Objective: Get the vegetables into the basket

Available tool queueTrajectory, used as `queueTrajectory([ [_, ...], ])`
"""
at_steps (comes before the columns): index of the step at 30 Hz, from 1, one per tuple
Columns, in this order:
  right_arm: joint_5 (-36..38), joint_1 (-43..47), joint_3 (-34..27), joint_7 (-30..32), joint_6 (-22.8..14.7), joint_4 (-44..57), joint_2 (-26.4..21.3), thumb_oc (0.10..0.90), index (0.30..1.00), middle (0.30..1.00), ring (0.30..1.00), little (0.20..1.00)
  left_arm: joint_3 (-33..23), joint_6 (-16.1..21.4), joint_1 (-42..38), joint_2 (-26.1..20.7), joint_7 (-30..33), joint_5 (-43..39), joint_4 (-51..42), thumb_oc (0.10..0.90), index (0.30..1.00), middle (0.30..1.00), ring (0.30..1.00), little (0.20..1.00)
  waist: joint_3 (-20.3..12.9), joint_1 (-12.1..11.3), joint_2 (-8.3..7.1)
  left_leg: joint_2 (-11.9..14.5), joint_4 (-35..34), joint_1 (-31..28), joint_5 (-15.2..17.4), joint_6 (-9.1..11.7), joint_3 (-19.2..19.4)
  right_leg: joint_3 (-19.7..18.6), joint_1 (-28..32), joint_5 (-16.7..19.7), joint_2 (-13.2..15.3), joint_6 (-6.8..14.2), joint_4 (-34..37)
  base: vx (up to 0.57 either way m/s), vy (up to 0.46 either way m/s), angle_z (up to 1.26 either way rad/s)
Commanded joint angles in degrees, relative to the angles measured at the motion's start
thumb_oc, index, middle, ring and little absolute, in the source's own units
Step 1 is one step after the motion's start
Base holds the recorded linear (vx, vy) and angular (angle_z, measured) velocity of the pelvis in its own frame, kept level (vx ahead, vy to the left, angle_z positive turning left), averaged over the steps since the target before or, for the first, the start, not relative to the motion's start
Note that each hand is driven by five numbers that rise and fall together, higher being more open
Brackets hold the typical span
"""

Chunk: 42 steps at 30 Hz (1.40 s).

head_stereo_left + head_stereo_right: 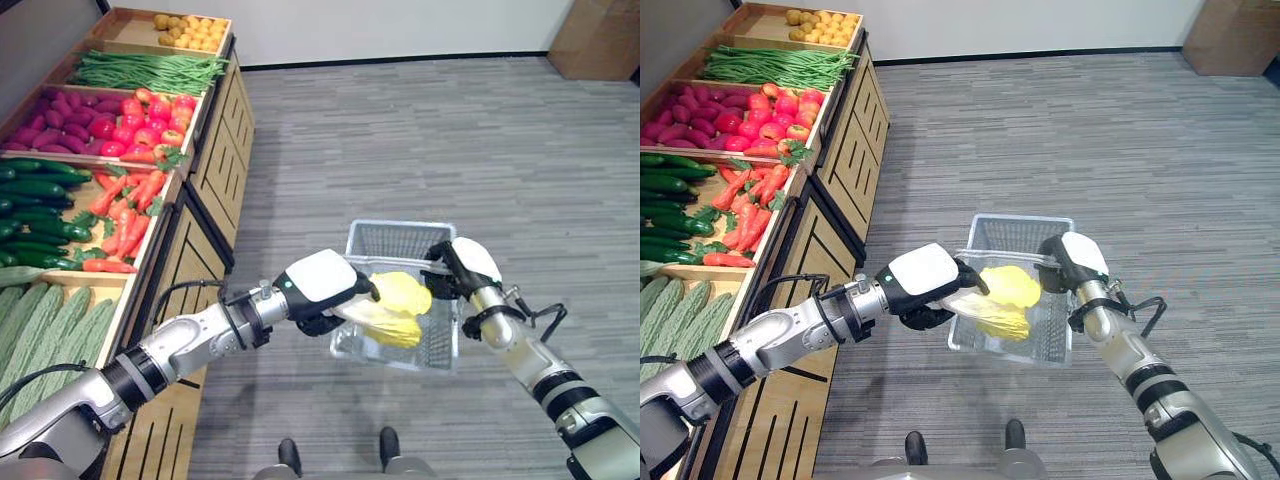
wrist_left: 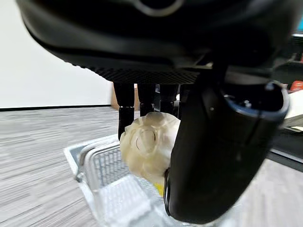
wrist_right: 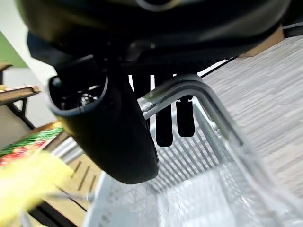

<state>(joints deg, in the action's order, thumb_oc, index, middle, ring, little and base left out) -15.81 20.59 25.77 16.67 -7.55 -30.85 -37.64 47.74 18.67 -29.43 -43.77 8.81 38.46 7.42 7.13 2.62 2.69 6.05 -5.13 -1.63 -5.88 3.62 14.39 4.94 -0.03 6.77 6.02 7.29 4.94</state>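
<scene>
Cabbage (image 1: 392, 307), pale yellow with a whitish stem, sits between the thumb and the curled fingers of the left hand (image 1: 318, 290), which clamp it over the plastic basket (image 1: 398, 240). The left arm reaches out from the wooden produce stand (image 1: 205, 195), palm turned down. The right hand (image 1: 462, 266) has its fingers hooked around the basket's plastic handle (image 3: 199, 90) and holds the basket above the grey floor (image 1: 450, 130). From the left wrist, the round cut stem end of the cabbage (image 2: 147, 142) shows just past the fingertips. The right wrist view shows the basket's mesh below the fingers.
</scene>
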Motion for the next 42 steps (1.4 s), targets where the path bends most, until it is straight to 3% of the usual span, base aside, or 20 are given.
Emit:
queueTrajectory([
  [1, 5.1, 5.7, -3.5, 5.4, -7.0, 11.7, 1.2, 0.4, 0.3, 0.3, 0.3, 0.3, -4.3, -1.5, -2.8, 2.0, 7.3, 3.2, 2.3, 0.4, 0.3, 0.3, 0.3, 0.3, -4.3, 0.0, -3.32, 1.9, 0.1, -1.0, 1.8, 3.0, -0.4, 2.5, 0.6, -1.6, 1.3, 2.6, 0.1, 0.0, 0.0, 0.0],
  [9, 10.9, -3.4, -4.7, 1.2, -9.6, 24.2, 5.0, 0.4, 0.3, 0.3, 0.3, 0.3, -8.1, -6.5, 1.7, 7.7, 9.0, 9.2, 10.1, 0.4, 0.3, 0.3, 0.3, 0.3, -4.6, 0.9, -3.28, 2.0, 0.1, -1.6, 2.1, 3.0, 0.4, 2.0, 0.9, -1.8, 1.3, 2.6, 0.1, 0.0, 0.0, 0.0],
  [10, 11.6, -5.0, -4.3, 0.4, -9.8, 26.1, 5.3, 0.4, 0.3, 0.3, 0.3, 0.3, -9.2, -7.4, 3.0, 8.6, 9.4, 9.9, 11.2, 0.52, 0.467, 0.467, 0.467, 0.467, -4.7, 1.0, -3.25, 2.0, 0.1, -1.7, 2.2, 3.1, 0.6, 1.9, 0.9, -1.8, 1.3, 2.6, 0.1, 0.0, 0.0, 0.0],
  [11, 11.6, -5.4, -4.2, 0.1, -9.9, 26.7, 5.4, 0.4, 0.3, 0.3, 0.3, 0.3, -9.6, -7.9, 3.4, 9.0, 9.6, 10.1, 11.8, 0.52, 0.467, 0.467, 0.467, 0.467, -4.7, 1.1, -3.31, 2.0, 0.1, -1.7, 2.2, 3.1, 0.7, 1.9, 0.9, -1.8, 1.3, 2.6, 0.1, 0.0, 0.0, 0.0],
  [12, 11.6, -5.9, -4.1, -0.3, -9.9, 27.3, 5.4, 0.4, 0.3, 0.3, 0.3, 0.3, -10.3, -8.3, 4.1, 9.1, 10.0, 10.4, 12.1, 0.9, 1.0, 1.0, 1.0, 1.0, -4.7, 1.0, -3.3, 2.0, 0.1, -1.8, 2.2, 3.1, 0.7, 1.9, 0.9, -1.8, 1.3, 2.6, 0.1, 0.0, 0.0, 0.0],
  [23, 9.6, -8.0, -5.3, 0.5, -8.4, 25.7, 4.9, 0.4, 0.3, 0.3, 0.3, 0.3, -12.3, -9.1, 7.5, 9.3, 9.8, 11.2, 12.6, 0.9, 1.0, 1.0, 1.0, 1.0, -5.2, 0.8, -3.35, 2.2, 0.1, -1.9, 2.1, 3.1, 0.8, 2.0, 1.2, -2.0, 1.4, 2.5, 0.1, 0.0, 0.0, -0.02],
  [29, 8.5, -9.1, -7.6, 2.0, -6.6, 21.6, 5.9, 0.4, 0.3, 0.3, 0.3, 0.3, -15.3, -5.6, 12.3, 9.5, 7.5, 0.9, 4.3, 0.9, 1.0, 1.0, 1.0, 1.0, -5.1, 0.2, -3.44, 2.1, 0.1, -1.7, 2.0, 3.1, 0.2, 2.4, 1.4, -2.0, 1.5, 2.4, 0.1, 0.0, -0.002, 0.01],
  [30, 8.3, -9.4, -8.3, 2.2, -6.1, 20.7, 6.1, 0.4, 0.3, 0.3, 0.3, 0.3, -16.2, -4.6, 13.9, 9.8, 6.0, -3.5, 2.5, 0.9, 1.0, 1.0, 1.0, 1.0, -5.1, 0.0, -3.47, 2.1, 0.1, -1.6, 1.9, 3.0, 0.1, 2.6, 1.4, -2.0, 1.5, 2.4, 0.1, 0.01, -0.008, 0.05],
  [31, 7.4, -10.4, -9.8, 2.7, -4.9, 18.7, 6.5, 0.4, 0.3, 0.3, 0.3, 0.3, -19.4, -2.5, 19.6, 12.6, 1.6, -20.0, -0.6, 0.9, 1.0, 1.0, 1.0, 1.0, -4.8, -0.5, -3.44, 2.0, 0.1, -1.9, 2.1, 2.9, -0.2, 2.8, 1.9, -2.2, 1.5, 2.2, 0.1, -0.01, -0.014, 0.08],
  [34, 5.9, -11.8, -11.7, 2.7, -3.4, 15.7, 6.4, 0.4, 0.3, 0.3, 0.3, 0.3, -22.7, -2.3, 26.1, 15.2, -2.1, -42.4, -3.5, 0.9, 1.0, 1.0, 1.0, 1.0, -4.8, -0.9, -3.42, 1.9, 0.1, -1.5, 1.5, 2.7, -0.7, 3.1, 1.7, -1.8, 1.5, 1.9, 0.1, -0.01, -0.013, 0.06],
  [36, 5.0, -12.5, -12.2, 2.5, -3.1, 15.2, 6.3, 0.4, 0.3, 0.3, 0.3, 0.3, -23.2, -2.8, 27.8, 15.1, -4.7, -47.4, -4.4, 0.9, 1.0, 1.0, 1.0, 1.0, -4.8, -1.0, -3.36, 1.9, 0.1, -1.4, 1.5, 2.7, -0.9, 3.3, 1.8, -1.8, 1.5, 1.9, 0.1, 0.0, -0.009, 0.08],
  [37, 3.8, -13.5, -13.6, 2.2, -2.6, 13.3, 5.9, 0.4, 0.3, 0.3, 0.3, 0.3, -24.4, -3.4, 31.4, 15.4, -8.3, -56.8, -5.4, 0.9, 1.0, 1.0, 1.0, 1.0, -4.6, -1.3, -3.29, 1.8, 0.1, -1.4, 1.4, 2.6, -1.1, 3.5, 1.9, -1.8, 1.5, 1.8, 0.1, 0.01, -0.012, 0.08],
  [38, 3.0, -14.3, -14.4, 2.4, -2.2, 11.8, 5.6, 0.4, 0.3, 0.3, 0.3, 0.3, -25.5, -3.9, 33.5, 15.1, -10.3, -60.7, -5.9, 0.9, 1.0, 1.0, 1.0, 1.0, -4.7, -1.5, -3.29, 1.8, 0.1, -1.3, 1.3, 2.5, -1.3, 3.6, 2.0, -1.9, 1.5, 1.9, 0.1, 0.01, -0.017, 0.08],
  [42, 2.1, -15.7, -16.1, 2.6, -1.8, 7.8, 5.6, 0.4, 0.3, 0.3, 0.3, 0.3, -27.9, -4.6, 37.8, 14.4, -11.5, -63.1, -5.6, 0.9, 1.0, 1.0, 1.0, 1.0, -4.6, -2.0, -3.31, 1.8, 0.1, -1.1, 1.2, 2.5, -1.8, 4.0, 2.1, -2.0, 1.4, 1.9, 0.1, 0.01, -0.011, 0.08],
])
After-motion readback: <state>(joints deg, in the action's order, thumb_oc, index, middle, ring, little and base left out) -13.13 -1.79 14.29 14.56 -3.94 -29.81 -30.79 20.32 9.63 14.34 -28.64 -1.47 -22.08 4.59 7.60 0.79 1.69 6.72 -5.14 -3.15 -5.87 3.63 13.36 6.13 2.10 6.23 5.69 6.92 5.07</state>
